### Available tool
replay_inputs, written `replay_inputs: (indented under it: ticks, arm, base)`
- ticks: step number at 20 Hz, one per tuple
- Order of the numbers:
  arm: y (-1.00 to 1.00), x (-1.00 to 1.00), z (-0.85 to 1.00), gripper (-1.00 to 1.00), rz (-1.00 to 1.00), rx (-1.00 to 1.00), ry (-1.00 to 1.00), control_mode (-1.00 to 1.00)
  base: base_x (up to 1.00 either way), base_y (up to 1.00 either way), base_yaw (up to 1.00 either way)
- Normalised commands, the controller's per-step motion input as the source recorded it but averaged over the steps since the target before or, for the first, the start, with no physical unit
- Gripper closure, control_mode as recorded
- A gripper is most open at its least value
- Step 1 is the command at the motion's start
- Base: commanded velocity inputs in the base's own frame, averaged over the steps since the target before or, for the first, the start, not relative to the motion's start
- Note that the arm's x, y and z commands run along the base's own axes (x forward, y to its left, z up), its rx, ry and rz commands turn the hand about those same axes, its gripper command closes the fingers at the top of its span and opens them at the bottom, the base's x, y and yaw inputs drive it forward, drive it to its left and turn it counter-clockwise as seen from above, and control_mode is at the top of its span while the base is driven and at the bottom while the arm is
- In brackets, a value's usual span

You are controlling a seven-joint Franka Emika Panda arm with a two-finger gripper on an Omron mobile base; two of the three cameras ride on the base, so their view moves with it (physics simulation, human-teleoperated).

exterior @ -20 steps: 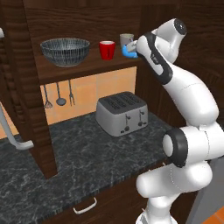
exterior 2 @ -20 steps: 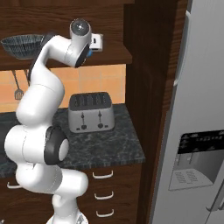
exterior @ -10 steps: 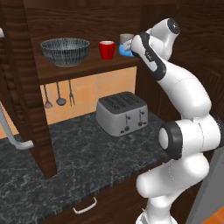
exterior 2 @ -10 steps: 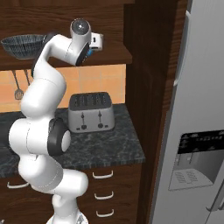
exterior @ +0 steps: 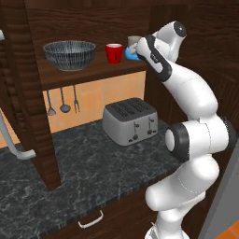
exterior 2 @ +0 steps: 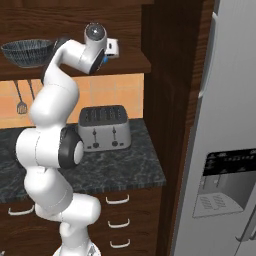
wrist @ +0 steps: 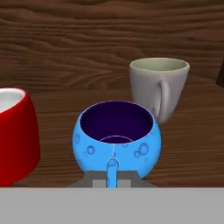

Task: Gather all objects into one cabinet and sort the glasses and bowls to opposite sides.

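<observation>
Cabinet: It is dark brown wood. Its front is open, and all the task things but the blue cup stand on its one shelf.
Bowl: It sits far to the left on the shelf. It is wide and round, grey-blue with thin dark stripes. It stands well apart from the cups.
Spoons and fork: These metal tools hang under the shelf, below the bowl.
Red cup: It stands upright near the middle of the shelf, to the right of the bowl. In my hand view it is at the left edge, just beside the blue cup.
Toaster: It is grey and sits on the dark counter, below the cups.
Blue cup: It is squat and bright blue with little bubble spots. It is held upright over the shelf, by the handle in my pincer, with its handle turned to me.
Grey mug: It stands behind the blue cup and a bit to the right, near the back wall of the cabinet.
My pincer: It is up at the shelf, at the blue cup's handle. It is clenched on the handle.
Fridge: It is big and grey and stands far to the right.
</observation>
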Motion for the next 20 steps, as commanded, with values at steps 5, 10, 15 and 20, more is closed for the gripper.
replay_inputs:
  ticks: [5,10,15,20]
  arm:
    - [0.00,0.36,0.00,1.00,0.00,0.00,0.00,-1.00]
    - [0.00,0.32,0.00,1.00,0.00,0.00,0.00,-1.00]
    - [0.01,0.18,0.00,-1.00,0.00,0.00,0.00,-1.00]
    - [0.00,0.00,0.00,-1.00,0.00,0.00,0.00,-1.00]
  base:
    - [0.00,0.00,0.00]
    - [0.00,0.00,0.00]
    - [0.00,0.00,0.00]
    - [0.00,0.00,0.00]
